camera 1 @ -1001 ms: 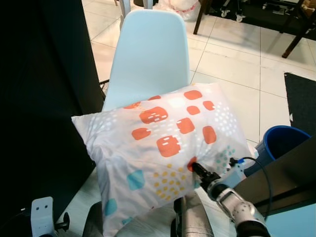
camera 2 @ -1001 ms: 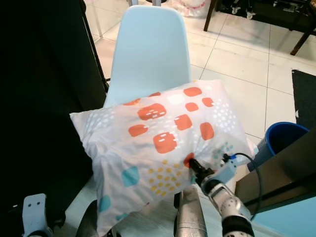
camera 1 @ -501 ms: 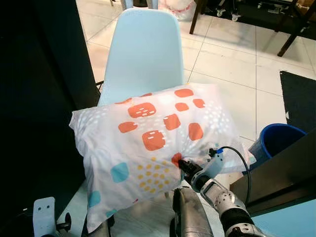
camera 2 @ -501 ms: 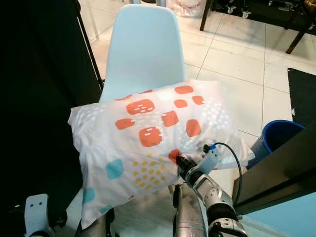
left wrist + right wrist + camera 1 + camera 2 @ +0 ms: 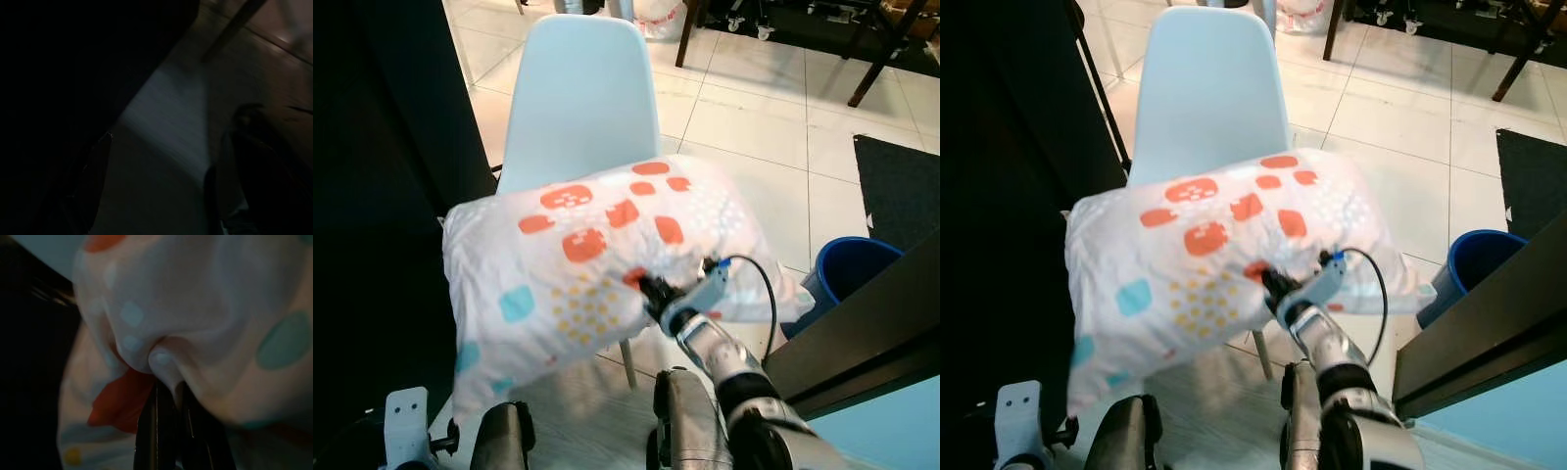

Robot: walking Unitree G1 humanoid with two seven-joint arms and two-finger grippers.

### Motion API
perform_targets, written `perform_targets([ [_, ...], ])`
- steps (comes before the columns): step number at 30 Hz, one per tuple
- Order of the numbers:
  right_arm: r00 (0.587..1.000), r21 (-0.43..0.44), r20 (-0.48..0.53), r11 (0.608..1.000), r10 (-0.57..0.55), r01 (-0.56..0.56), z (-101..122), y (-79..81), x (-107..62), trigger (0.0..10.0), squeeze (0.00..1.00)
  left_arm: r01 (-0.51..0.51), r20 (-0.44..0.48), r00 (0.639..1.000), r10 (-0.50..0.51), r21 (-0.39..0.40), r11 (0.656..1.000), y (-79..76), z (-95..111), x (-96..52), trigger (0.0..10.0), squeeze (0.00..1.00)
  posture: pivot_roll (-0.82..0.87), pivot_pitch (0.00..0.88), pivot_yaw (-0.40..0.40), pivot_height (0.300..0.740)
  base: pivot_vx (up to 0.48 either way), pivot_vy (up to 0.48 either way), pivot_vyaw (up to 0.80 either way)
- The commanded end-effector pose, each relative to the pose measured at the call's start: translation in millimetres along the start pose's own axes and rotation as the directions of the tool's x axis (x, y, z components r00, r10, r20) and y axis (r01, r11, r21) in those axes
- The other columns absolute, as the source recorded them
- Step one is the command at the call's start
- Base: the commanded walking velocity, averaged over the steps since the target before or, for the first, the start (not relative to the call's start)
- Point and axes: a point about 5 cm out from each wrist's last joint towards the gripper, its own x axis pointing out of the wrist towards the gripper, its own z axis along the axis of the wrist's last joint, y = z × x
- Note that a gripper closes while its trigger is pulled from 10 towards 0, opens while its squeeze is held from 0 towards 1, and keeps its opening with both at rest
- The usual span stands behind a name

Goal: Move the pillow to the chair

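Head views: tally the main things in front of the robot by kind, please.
Pillow: 1, pinched by the right end effector
Light blue chair: 1
Blue bin: 1
Dark mat: 1
Total: 4

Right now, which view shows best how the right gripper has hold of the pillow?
The right wrist view: the right gripper has its two black fingers closed on a pinched fold of the pillow. The eye views show the whole pillow held up in front of the light blue chair, but the grip itself is small there.
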Motion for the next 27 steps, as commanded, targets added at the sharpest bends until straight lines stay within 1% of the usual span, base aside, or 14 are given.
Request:
perform_targets([
  [1, 0.992, 0.013, 0.071, 0.994, 0.106, -0.108, 13, 25.6, 9.3, 0.0, 0.0, 0.007, -0.026, 1.0, -0.007, 0.004, 1.0, -2.8, -9, -4.0, 10.0, 0.0, 0.04, 0.191, -0.066, 0.587, 0.0, 0.0, 0.0],
  [5, 0.966, 0.043, 0.109, 0.969, 0.236, -0.241, 19, 64.0, 22.0, 0.0, 0.0, 0.016, -0.02, 1.0, -0.016, 0.001, 1.0, -7.6, -7, -3.0, 10.0, 0.0, 0.04, 0.191, -0.067, 0.587, 0.0, 0.0, 0.0],
  [9, 0.957, 0.04, 0.089, 0.959, 0.277, -0.281, 10, 76.3, 26.7, 0.0, 0.0, 0.021, -0.02, 1.0, -0.021, -0.001, 1.0, -10.2, -7, -2.7, 10.0, 0.0, 0.05, 0.189, -0.069, 0.587, 0.0, 0.0, 0.0],
  [11, 0.981, -0.182, -0.081, 0.966, 0.174, -0.186, -28, 59.2, 25.9, 0.0, 0.0, 0.026, -0.021, 0.999, -0.026, -0.003, 1.0, -13.3, -8, -2.6, 10.0, 0.0, 0.05, 0.186, -0.073, 0.587, 0.0, 0.0, 0.0],
  [12, 0.981, -0.182, -0.081, 0.966, 0.174, -0.186, -28, 59.2, 25.9, 0.0, 0.0, 0.026, -0.021, 0.999, -0.026, -0.003, 1.0, -13.3, -8, -2.6, 10.0, 0.0, 0.05, 0.186, -0.073, 0.587, 0.0, 0.0, 0.0],
  [14, 0.975, -0.351, -0.224, 0.933, 0.004, -0.085, -66, 25.3, 13.0, 0.0, 0.0, 0.028, -0.023, 0.999, -0.028, -0.006, 1.0, -14.8, -9, -3.3, 10.0, 0.0, 0.05, 0.186, -0.073, 0.587, 0.0, 0.0, 0.0],
  [15, 0.975, -0.351, -0.224, 0.933, 0.004, -0.085, -66, 25.3, 13.0, 0.0, 0.0, 0.028, -0.023, 0.999, -0.028, -0.006, 1.0, -14.8, -9, -3.3, 10.0, 0.0, 0.05, 0.186, -0.073, 0.587, 0.0, 0.0, 0.0],
  [17, 0.928, -0.497, -0.343, 0.867, -0.147, -0.047, -91, -2.6, -2.7, 0.7, 0.0, 0.028, -0.026, 0.999, -0.028, -0.008, 1.0, -15.2, -10, -4.2, 10.0, 0.0, 0.05, 0.191, -0.074, 0.587, 0.0, 0.0, 0.0],
  [18, 0.928, -0.497, -0.343, 0.867, -0.147, -0.047, -91, -2.6, -2.7, 0.7, 0.0, 0.028, -0.026, 0.999, -0.028, -0.008, 1.0, -15.2, -10, -4.2, 10.0, 0.0, 0.05, 0.191, -0.074, 0.587, 0.0, 0.0, 0.0],
  [19, 0.902, -0.558, -0.389, 0.827, -0.19, -0.066, -100, -11.1, -8.9, 10.0, 0.0, 0.028, -0.027, 0.999, -0.028, -0.009, 1.0, -15.5, -11, -4.5, 10.0, 0.0, 0.05, 0.191, -0.074, 0.587, 0.0, 0.0, 0.0],
  [21, 0.856, -0.61, -0.459, 0.785, -0.237, -0.11, -111, -20.8, -17.5, 10.0, 0.0, 0.03, -0.029, 0.999, -0.03, -0.007, 1.0, -15.9, -12, -5.0, 10.0, 0.0, 0.05, 0.194, -0.078, 0.587, 0.0, 0.0, 0.0],
  [25, 0.861, -0.606, -0.459, 0.785, -0.217, -0.125, -109, -19.4, -16.5, 10.0, 0.05, 0.031, -0.03, 0.999, -0.031, -0.006, 1.0, -16.1, -12, -5.0, 10.0, 0.0, 0.05, 0.193, -0.08, 0.587, 0.0, 0.0, 0.0],
  [26, 0.87, -0.596, -0.453, 0.792, -0.195, -0.133, -106, -17.2, -14.7, 10.0, 0.8, 0.031, -0.03, 0.999, -0.032, -0.006, 0.999, -16.4, -12, -4.8, 10.0, 0.0, 0.05, 0.188, -0.083, 0.587, 0.0, 0.0, 0.0],
  [27, 0.874, -0.588, -0.453, 0.796, -0.175, -0.145, -104, -15.4, -13.4, 10.0, 1.0, 0.032, -0.029, 0.999, -0.032, -0.006, 0.999, -16.7, -12, -4.7, 10.0, 0.0, 0.05, 0.188, -0.083, 0.587, 0.0, 0.0, 0.0],
])
